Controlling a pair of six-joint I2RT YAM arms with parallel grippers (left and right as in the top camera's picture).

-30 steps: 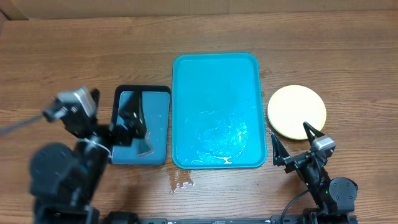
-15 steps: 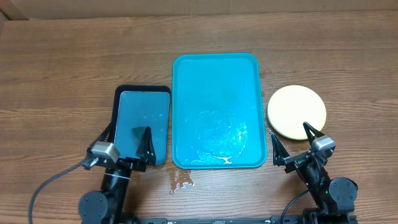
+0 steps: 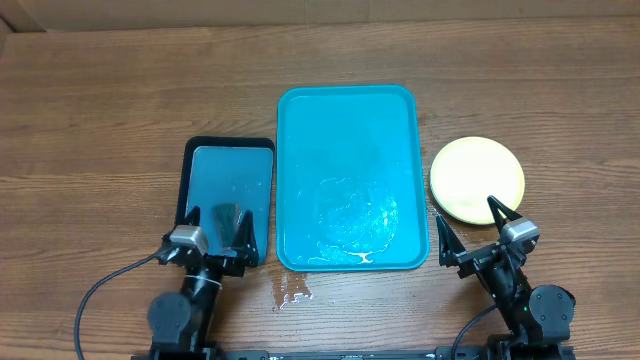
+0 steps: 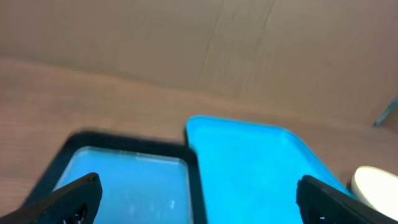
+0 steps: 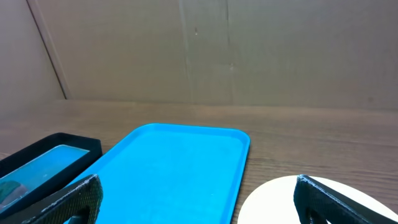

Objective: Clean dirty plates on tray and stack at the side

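The turquoise tray (image 3: 350,130) lies at the table's centre with no plates on it, only a wet film near its front. It also shows in the left wrist view (image 4: 249,162) and the right wrist view (image 5: 180,168). The plates (image 3: 477,178) sit as a yellow-green pile on the table right of the tray; I cannot tell how many are in it. My left gripper (image 3: 215,225) is open and empty over the front of the small tray. My right gripper (image 3: 470,225) is open and empty just in front of the plates (image 5: 280,199).
A smaller black-rimmed blue tray (image 3: 228,175) lies left of the turquoise tray, also in the left wrist view (image 4: 124,180). Water drops (image 3: 290,292) lie on the wood in front of the trays. A cardboard wall stands behind the table.
My left arm has drawn back from above the small tray to a low pose at the table's front edge. The right arm has not moved.
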